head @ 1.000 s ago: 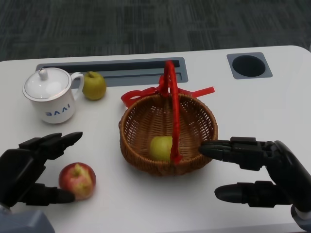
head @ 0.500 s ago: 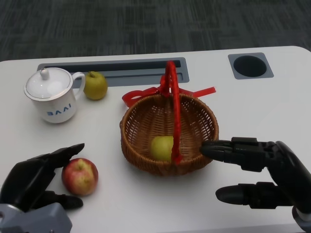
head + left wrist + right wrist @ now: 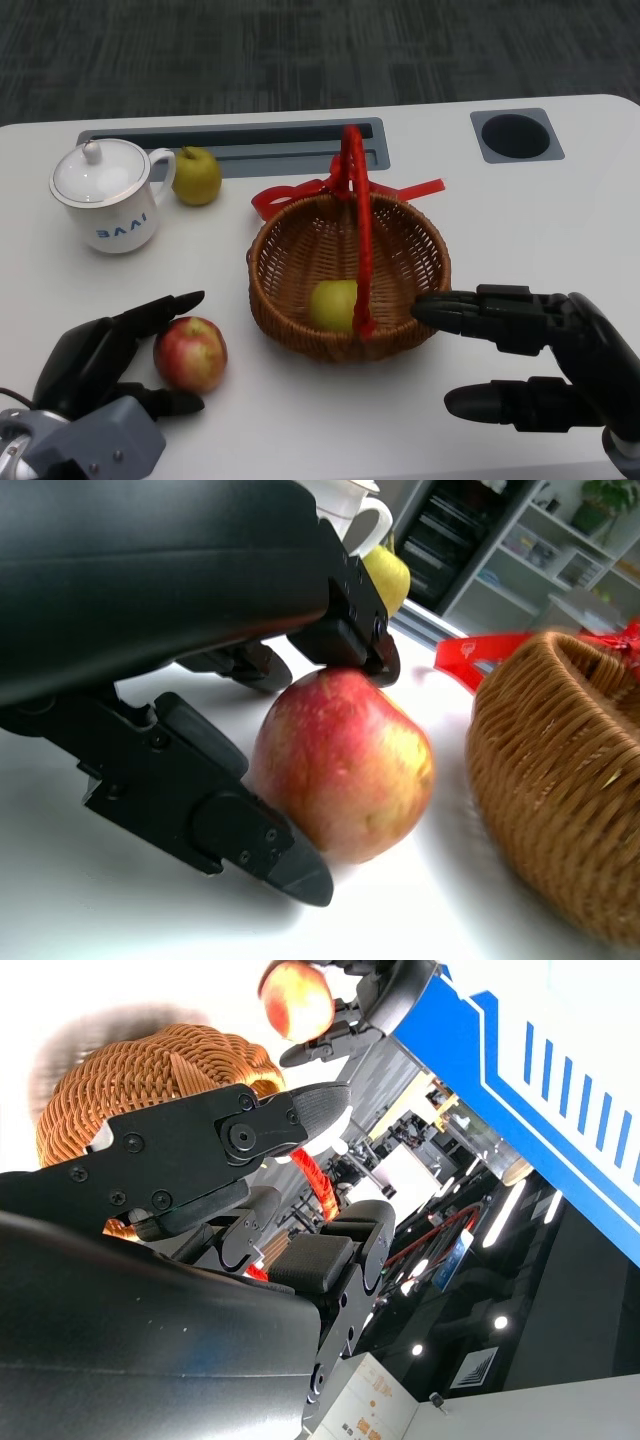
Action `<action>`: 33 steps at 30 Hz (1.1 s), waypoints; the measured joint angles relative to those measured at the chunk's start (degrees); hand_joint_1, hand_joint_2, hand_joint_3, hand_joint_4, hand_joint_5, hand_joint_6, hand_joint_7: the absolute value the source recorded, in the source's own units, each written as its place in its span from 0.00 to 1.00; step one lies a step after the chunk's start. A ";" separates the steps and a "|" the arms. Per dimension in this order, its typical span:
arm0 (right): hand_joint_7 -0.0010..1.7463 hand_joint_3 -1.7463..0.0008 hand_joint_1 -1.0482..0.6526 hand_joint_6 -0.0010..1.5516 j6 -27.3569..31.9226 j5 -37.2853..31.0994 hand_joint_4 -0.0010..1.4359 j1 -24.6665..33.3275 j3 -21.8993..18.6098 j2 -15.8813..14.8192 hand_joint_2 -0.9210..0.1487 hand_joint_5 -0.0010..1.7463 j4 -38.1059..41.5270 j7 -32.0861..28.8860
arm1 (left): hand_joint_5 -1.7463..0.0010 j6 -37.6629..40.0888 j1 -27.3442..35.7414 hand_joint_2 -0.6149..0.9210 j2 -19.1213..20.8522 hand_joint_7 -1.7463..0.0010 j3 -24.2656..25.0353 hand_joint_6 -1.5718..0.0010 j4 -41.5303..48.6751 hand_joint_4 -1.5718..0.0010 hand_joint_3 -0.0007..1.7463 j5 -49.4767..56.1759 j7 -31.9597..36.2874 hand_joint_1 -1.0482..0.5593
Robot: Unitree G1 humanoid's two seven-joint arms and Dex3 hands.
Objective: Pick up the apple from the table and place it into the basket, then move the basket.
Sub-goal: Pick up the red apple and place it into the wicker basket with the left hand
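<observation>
A red-and-yellow apple (image 3: 190, 352) (image 3: 345, 765) lies on the white table left of the wicker basket (image 3: 300, 335). My left hand (image 3: 110, 360) is closing around it, fingers (image 3: 340, 630) on its top and the thumb (image 3: 230, 830) against its lower side. The basket has an upright red handle (image 3: 358, 230) and a green apple (image 3: 332, 304) inside. My right hand (image 3: 530, 360) is open at the basket's right side, with its upper fingers at the rim. The right wrist view shows the basket (image 3: 130, 1070) and the apple (image 3: 296, 998) beyond it.
A white lidded cup (image 3: 105, 197) stands at the back left with a green fruit (image 3: 197, 175) beside it. A long grey slot (image 3: 230, 140) and a round recess (image 3: 516, 135) lie along the table's far edge. A red ribbon (image 3: 290, 195) trails behind the basket.
My left hand has moved around the red apple and shifted it to the right, toward the basket. The right hand and the basket have stayed put.
</observation>
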 measured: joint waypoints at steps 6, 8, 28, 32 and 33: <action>0.00 1.00 0.31 0.44 0.03 -0.12 0.53 -0.01 -0.01 0.03 0.01 0.00 0.06 -0.06 | 0.94 -0.83 0.03 0.87 -3.16 0.96 4.93 0.41 0.20 0.34 0.01 -8.55 -8.69 0.49; 0.00 1.00 0.31 0.44 0.05 -0.19 0.53 -0.01 -0.01 0.08 0.01 0.00 0.08 -0.08 | 0.94 -0.85 0.03 0.90 -4.10 0.95 6.12 0.32 0.20 0.24 0.01 -9.96 -9.33 0.57; 0.00 0.99 0.31 0.44 0.07 -0.22 0.53 -0.10 -0.02 0.09 0.00 0.00 0.18 -0.13 | 0.97 -1.06 2.20 0.93 -6.77 1.00 12.59 0.29 -0.99 0.20 0.00 -15.67 -7.21 0.58; 0.00 0.99 0.30 0.44 0.04 -0.21 0.53 -0.21 -0.02 0.09 0.00 0.00 0.54 -0.13 | 0.97 -3.35 2.85 0.93 -7.36 1.00 14.09 0.30 -2.25 0.19 0.00 -17.62 -8.99 0.58; 0.00 0.99 0.30 0.44 0.05 -0.21 0.53 -0.21 -0.02 0.08 0.00 0.00 0.58 -0.13 | 0.98 -4.00 3.10 0.93 -7.42 1.00 14.41 0.30 -2.82 0.19 0.00 -17.89 -9.21 0.58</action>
